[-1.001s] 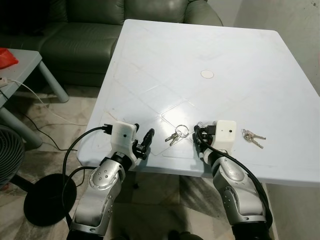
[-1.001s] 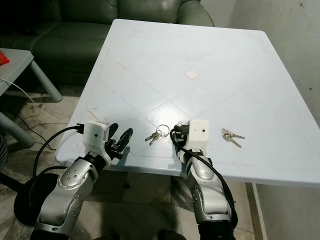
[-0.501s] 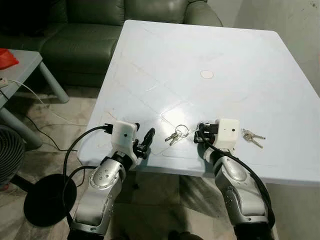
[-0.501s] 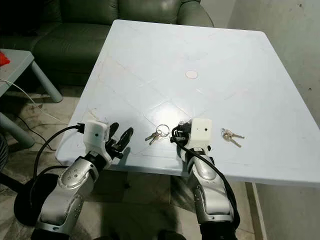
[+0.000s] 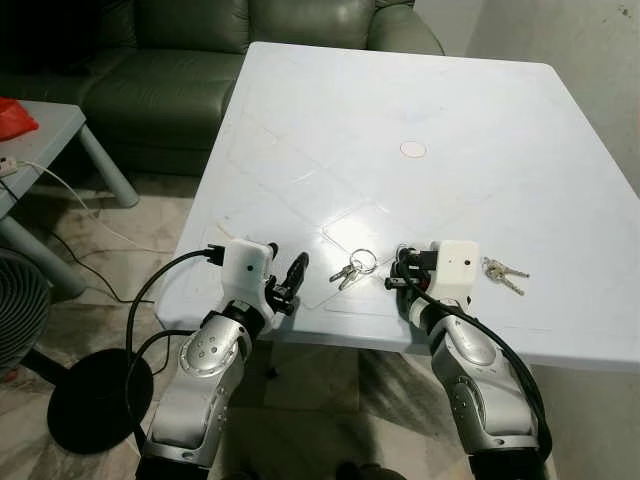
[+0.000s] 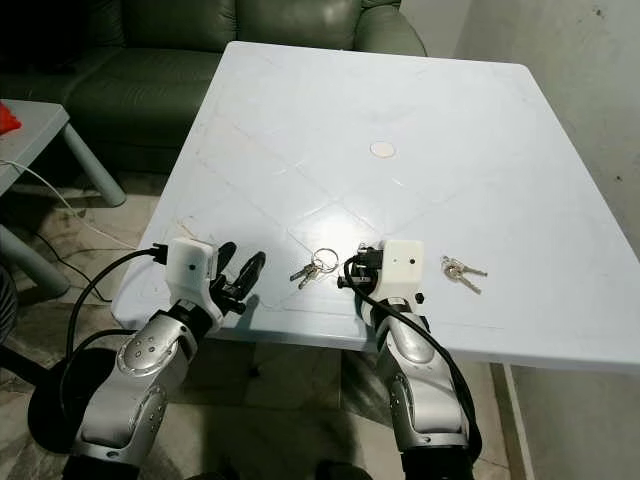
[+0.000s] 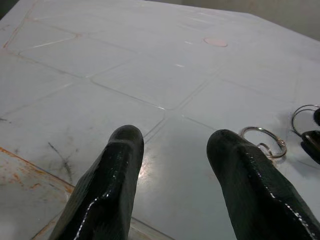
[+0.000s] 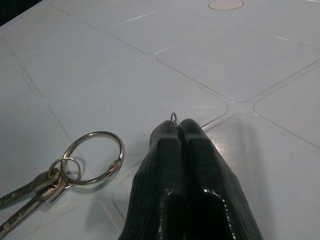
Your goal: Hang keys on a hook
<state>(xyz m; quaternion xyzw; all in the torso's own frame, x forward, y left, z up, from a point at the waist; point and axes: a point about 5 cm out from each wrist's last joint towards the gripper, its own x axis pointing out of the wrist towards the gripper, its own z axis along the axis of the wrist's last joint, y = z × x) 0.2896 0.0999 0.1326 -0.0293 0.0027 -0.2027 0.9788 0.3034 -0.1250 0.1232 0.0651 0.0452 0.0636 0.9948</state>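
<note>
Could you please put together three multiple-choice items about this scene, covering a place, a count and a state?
1. Where do the keys with the large ring lie?
A. On the sofa
B. On the table, between the left gripper and the right gripper
C. On the floor

2. How many bunches of keys are on the table?
A. One
B. Four
C. Two

3. How are the right gripper's jaws?
A. Wide open
B. Shut, with a small ring at their tips
C. Shut on a cable

Answers: B, the head views show them between the grippers; C, a second bunch lies beyond the right gripper; B, the right wrist view shows the jaws pressed together.
</note>
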